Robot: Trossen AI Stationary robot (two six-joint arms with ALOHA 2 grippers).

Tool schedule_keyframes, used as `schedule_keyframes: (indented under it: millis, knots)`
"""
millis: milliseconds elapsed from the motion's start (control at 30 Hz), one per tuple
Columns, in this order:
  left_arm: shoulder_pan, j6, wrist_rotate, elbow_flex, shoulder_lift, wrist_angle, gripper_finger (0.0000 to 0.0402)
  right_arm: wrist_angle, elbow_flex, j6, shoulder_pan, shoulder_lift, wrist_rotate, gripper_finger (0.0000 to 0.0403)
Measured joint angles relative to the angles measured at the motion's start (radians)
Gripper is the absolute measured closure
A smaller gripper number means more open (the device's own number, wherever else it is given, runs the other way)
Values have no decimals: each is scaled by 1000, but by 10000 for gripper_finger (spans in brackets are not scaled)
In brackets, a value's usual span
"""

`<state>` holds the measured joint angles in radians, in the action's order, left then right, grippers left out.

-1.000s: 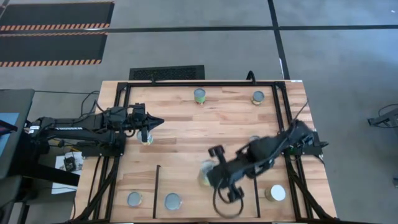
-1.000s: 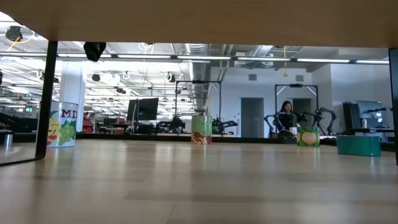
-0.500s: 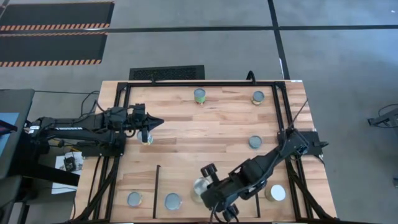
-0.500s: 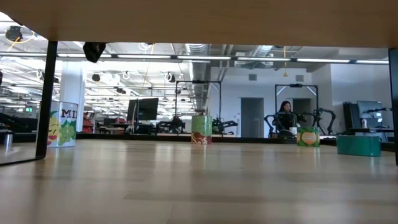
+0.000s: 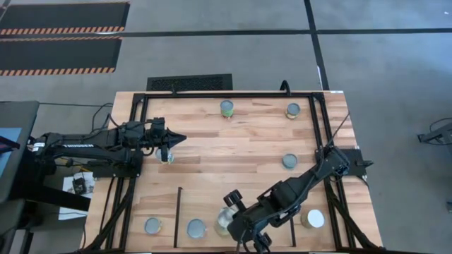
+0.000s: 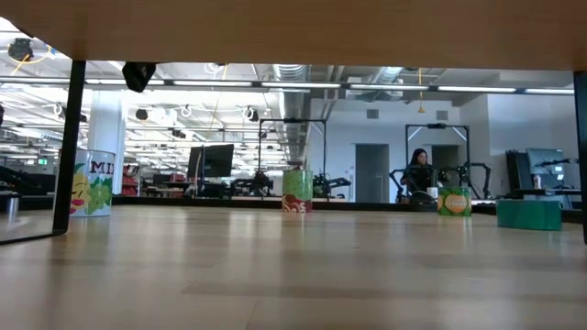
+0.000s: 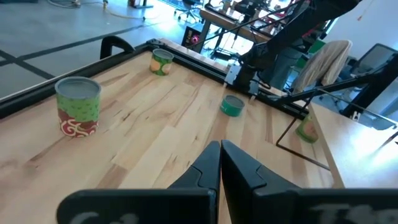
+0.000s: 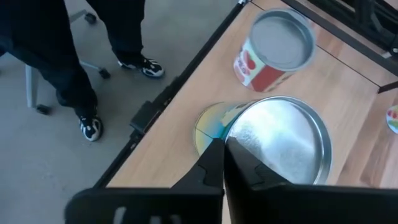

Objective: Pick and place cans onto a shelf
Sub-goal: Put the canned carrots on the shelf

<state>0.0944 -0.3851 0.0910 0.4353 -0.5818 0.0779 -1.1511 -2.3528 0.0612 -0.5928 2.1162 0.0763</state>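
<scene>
My right gripper (image 5: pixel 232 219) reaches from the right over the shelf (image 5: pixel 209 199), the wood section between two thin black bars, near the table's near edge. It is shut on a silver-topped can with a yellow label (image 5: pixel 222 222), which also shows in the right wrist view (image 8: pixel 280 140). Another can (image 5: pixel 196 228) stands on the shelf just to its left, red-labelled in the right wrist view (image 8: pixel 277 46). My left gripper (image 5: pixel 176 139) is shut and waits at the left, above a can (image 5: pixel 166 156). My right gripper (image 8: pixel 222 152) has its two fingers closed together on the can's top rim (image 8: pixel 231 134), at the rim's edge. The fingers slant down from the table's right. The fingertips hide the place of contact. I cannot tell whether the can's base rests on the shelf.
A can (image 5: pixel 152 226) stands left of the left bar (image 5: pixel 176 208) and a white-topped can (image 5: pixel 313 219) right of the right bar (image 5: pixel 293 220). Cans stand at the far side (image 5: pixel 226 108) (image 5: pixel 292 110), and a flat teal one (image 5: pixel 289 161) at the right. A person's legs (image 8: pixel 74 68) are just off the near edge.
My right gripper has moved toward the table's near edge and a little left, going lower, and the can has gone with it to beside the can on the shelf.
</scene>
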Motion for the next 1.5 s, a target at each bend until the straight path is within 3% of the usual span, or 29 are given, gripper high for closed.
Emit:
schedule_keyframes:
  millis: [400,900,1500]
  knots:
    - [0,11,0,0,0,2,401,10,0,0,-1,0,-31,344]
    - [0,13,0,0,0,3,401,30,0,-1,-1,0,-39,342]
    - [0,27,-22,0,0,1,401,49,-4,-65,5,-25,34,342]
